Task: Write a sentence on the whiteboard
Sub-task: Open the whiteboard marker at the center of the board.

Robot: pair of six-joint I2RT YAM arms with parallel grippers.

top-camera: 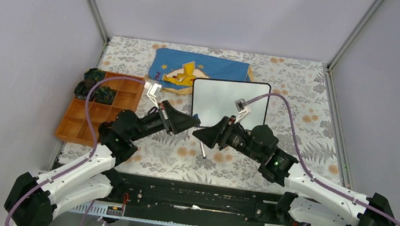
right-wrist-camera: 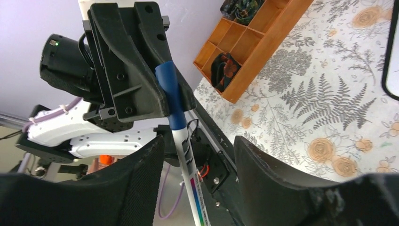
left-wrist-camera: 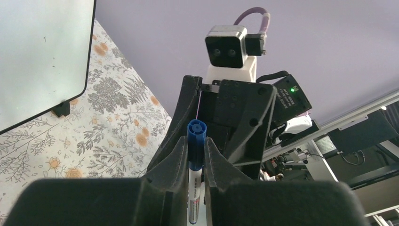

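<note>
We look down on a table [top-camera: 311, 133] with a floral cover. The whiteboard [top-camera: 229, 96] rests at its centre back, its far edge over a blue cloth [top-camera: 203, 67]. Just in front of the board, two grippers meet nose to nose. The left gripper [left-wrist-camera: 195, 148] is clamped tight on a blue-capped marker [right-wrist-camera: 168, 89]. The right gripper [right-wrist-camera: 200, 153] stands spread around the marker, seemingly not touching it.

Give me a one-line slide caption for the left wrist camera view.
Left fingers clamp a blue-capped marker, with the blank whiteboard standing on the floral tablecloth beyond.
</note>
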